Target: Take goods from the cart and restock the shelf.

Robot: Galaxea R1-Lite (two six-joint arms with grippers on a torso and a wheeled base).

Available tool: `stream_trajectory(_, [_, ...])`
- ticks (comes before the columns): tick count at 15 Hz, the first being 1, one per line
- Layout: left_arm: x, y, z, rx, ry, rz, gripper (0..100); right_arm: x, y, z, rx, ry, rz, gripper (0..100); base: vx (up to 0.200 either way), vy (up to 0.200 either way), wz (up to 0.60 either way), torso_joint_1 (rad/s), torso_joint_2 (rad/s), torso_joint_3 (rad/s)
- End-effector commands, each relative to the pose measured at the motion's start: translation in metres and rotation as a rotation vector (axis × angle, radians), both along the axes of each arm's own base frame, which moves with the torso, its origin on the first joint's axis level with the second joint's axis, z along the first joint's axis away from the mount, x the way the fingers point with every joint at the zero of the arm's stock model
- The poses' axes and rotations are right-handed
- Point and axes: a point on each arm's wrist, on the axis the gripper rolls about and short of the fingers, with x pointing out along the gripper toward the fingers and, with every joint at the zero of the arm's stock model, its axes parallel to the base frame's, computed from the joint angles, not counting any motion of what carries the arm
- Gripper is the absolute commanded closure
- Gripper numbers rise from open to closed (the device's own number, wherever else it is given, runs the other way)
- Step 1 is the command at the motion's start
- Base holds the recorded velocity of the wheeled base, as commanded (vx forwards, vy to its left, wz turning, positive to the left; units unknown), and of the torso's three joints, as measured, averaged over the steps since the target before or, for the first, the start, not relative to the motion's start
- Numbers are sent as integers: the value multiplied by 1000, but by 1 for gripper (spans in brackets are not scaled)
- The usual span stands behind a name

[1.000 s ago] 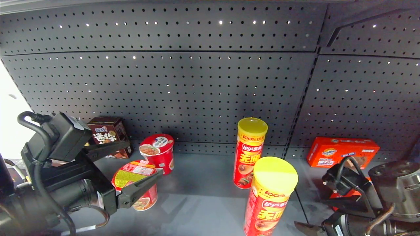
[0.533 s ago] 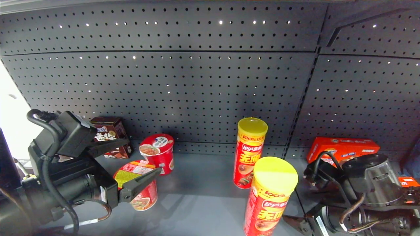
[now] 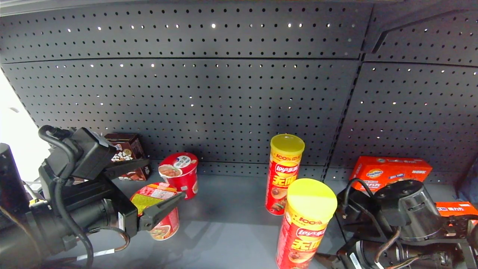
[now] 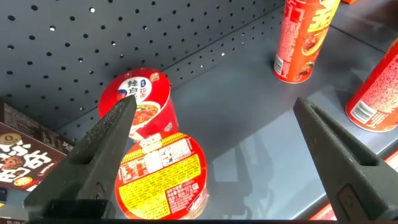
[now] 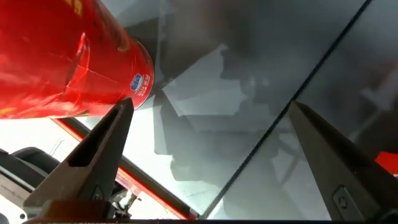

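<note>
Pegboard [image 3: 224, 104] at the back, grey shelf deck [image 3: 231, 224] under it; goods already standing on the deck.

Left gripper [image 3: 165, 178]: jaws spread wide, holding nothing; front noodle cup [image 3: 164, 226] sits low between the fingers, closer to the outer one; rear noodle cup [image 3: 179, 172] just behind it, brown box [image 3: 127, 149] further back-left.

Right gripper [image 5: 211, 104]: jaws also wide apart and empty; front chip can [image 3: 304, 224] just beside one finger, standing near the deck's front lip; rear chip can [image 3: 283, 172] behind it, orange box [image 3: 388, 170] off to the right.

Read: both items look set down, but the right gripper is starting to push the front chip can left into place.

- once the can is in place, back each arm out straight along its own axis; no sideways sweep
- left: outer finger is nearest the cup wall; keep jaws wide until past the lid
- right: tall can near the edge, likely tippy; too hard a push could send it off the front
- cannot tell if the front cup sits fully flat; check before going back to the cart
</note>
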Motion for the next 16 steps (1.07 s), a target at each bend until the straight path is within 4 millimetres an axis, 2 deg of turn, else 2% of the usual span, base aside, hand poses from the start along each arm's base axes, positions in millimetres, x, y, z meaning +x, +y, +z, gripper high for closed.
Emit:
stream_trajectory(1, [1, -1, 0, 1, 5, -1, 0, 3, 6, 0, 1, 1, 9, 0, 0, 0, 0, 0, 0, 0])
stream_trajectory(16, [6, -4, -2, 6, 11, -9, 0, 7, 19, -3, -7, 10, 41, 0, 0, 0, 0, 0, 0, 0])
